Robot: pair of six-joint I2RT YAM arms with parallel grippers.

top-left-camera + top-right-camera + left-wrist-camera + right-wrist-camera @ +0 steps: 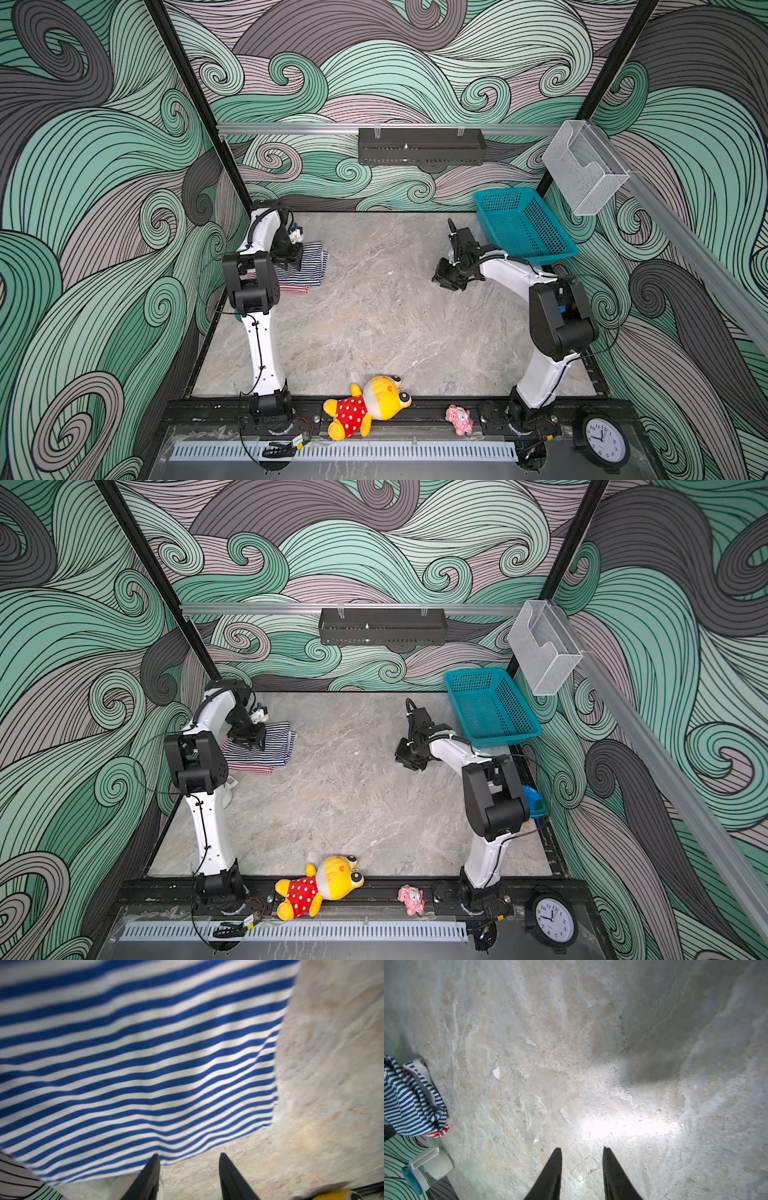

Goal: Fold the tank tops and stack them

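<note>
Navy-and-white striped tank top [311, 259] lies folded on the red-and-white striped tank top [296, 289], far from the teal plastic basket [540, 232]. Left gripper [189, 1155] hangs over them, spread and empty; right gripper [582, 1149], spread, is near the basket.

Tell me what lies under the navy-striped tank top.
A red-and-white striped tank top lies under the navy-striped tank top. Only a strip of it shows along the near edge in both top views. The rest is covered, so its fold cannot be judged.
</note>
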